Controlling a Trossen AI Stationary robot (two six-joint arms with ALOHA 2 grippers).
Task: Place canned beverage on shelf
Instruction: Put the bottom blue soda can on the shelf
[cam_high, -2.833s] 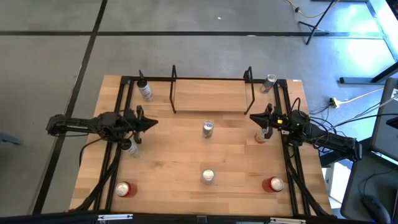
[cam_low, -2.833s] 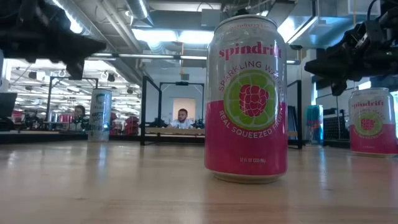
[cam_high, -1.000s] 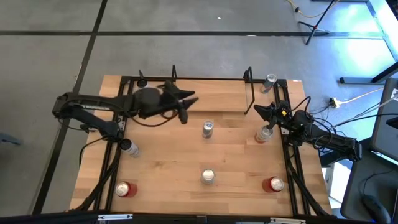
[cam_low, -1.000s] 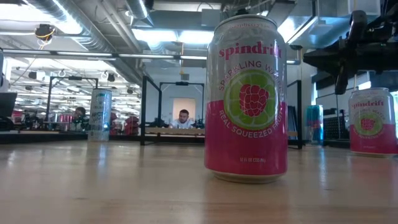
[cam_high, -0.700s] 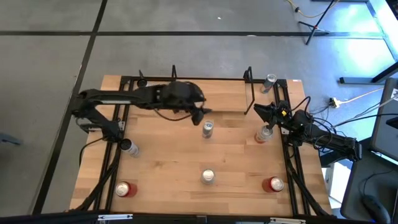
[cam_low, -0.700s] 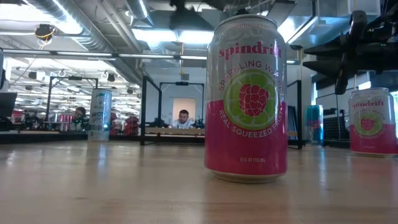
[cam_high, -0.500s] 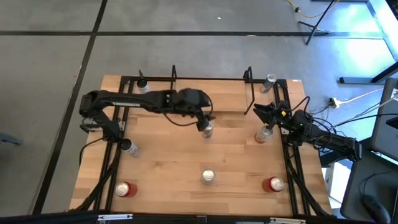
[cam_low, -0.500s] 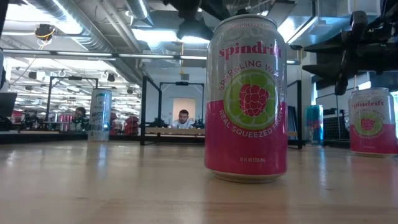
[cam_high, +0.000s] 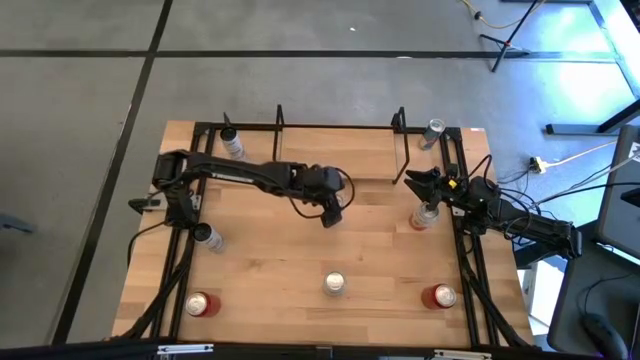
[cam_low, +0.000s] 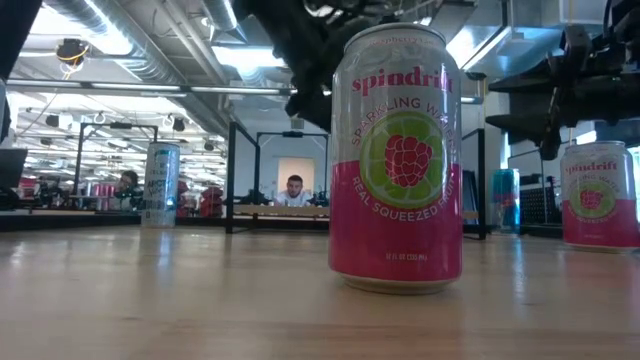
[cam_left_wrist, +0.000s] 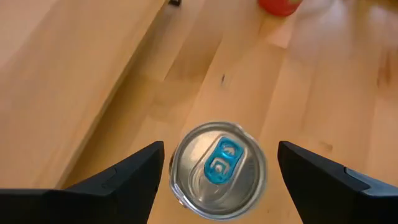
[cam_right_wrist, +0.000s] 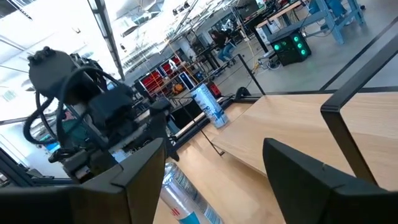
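A silver canned beverage with a blue tab (cam_left_wrist: 217, 165) stands upright on the table's middle, just in front of the shelf (cam_high: 350, 155). My left gripper (cam_left_wrist: 221, 146) hangs over it, pointing down and open. One finger stands on each side of the can top, and no touch shows. In the high view my left gripper (cam_high: 330, 210) hides this can. My right gripper (cam_high: 418, 183) is open at the table's right, above the far side of another upright can (cam_high: 426, 215). Nothing is between its fingers (cam_right_wrist: 298, 174).
Other cans stand around the table: far left (cam_high: 232, 145), far right (cam_high: 433, 130), left (cam_high: 205, 237), near left (cam_high: 200, 303), near middle (cam_high: 334, 284) and near right (cam_high: 440, 296). The shelf's black wire end frames (cam_high: 280, 145) rise at the back. Black rails edge both sides.
My left gripper has swung from the shelf's left end toward the table's middle and has come down over the middle can. My right gripper has kept its place and has opened. No can has moved.
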